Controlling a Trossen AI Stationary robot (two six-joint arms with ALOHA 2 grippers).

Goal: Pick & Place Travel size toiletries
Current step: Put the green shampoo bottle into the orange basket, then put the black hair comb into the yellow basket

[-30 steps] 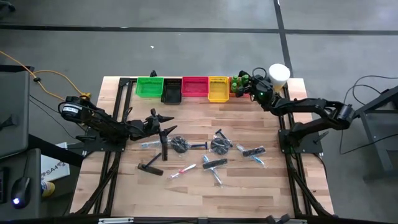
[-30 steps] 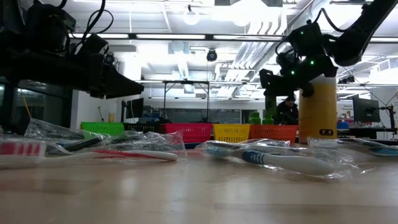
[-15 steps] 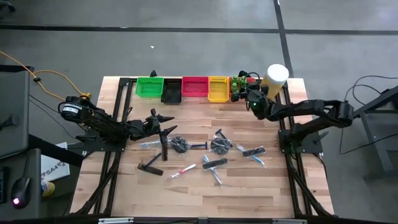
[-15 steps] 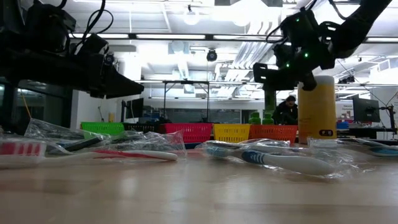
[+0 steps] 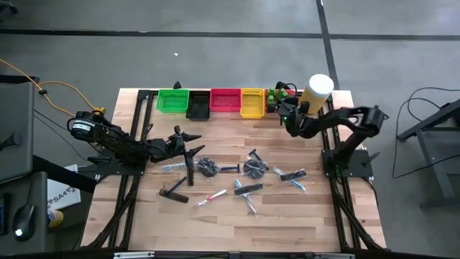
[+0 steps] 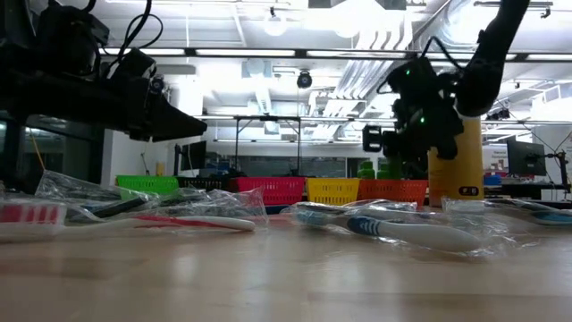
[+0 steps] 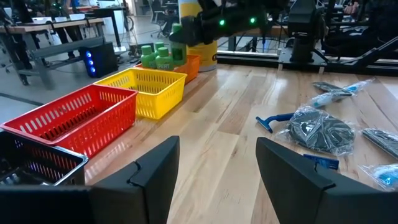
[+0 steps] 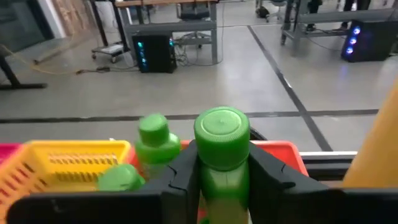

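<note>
My right gripper (image 8: 222,171) is shut on a little green bottle (image 8: 222,140) just above the orange bin (image 5: 275,98), at the table's far right. The bin holds more green bottles (image 8: 153,134). Combs, toothbrushes, dark discs (image 5: 209,167) and clear-wrapped pieces (image 5: 293,175) lie flat on the table's middle. My left gripper (image 7: 217,177) hangs open and level above the table's left middle (image 5: 188,146), with nothing between its fingers. My right gripper pinches the green bottle between its two fingers, just below the cap (image 8: 222,163), one finger (image 8: 186,171) on each side. The fingers reach nearly level toward the table's far edge. The bottle stands upright with its cap above them; the fingers hide its lower part.
Green (image 5: 172,99), black (image 5: 198,108), red (image 5: 225,101) and yellow (image 5: 252,103) bins stand in a row along the far edge. A tall pale-yellow cylinder with a white lid (image 5: 318,91) stands right of the orange bin, close to my right arm.
My right gripper, still shut on the green bottle, has sunk and shifted a little toward the table's left and near edge, away from the cylinder, turning its wrist as it went. The arm behind it has folded in.
</note>
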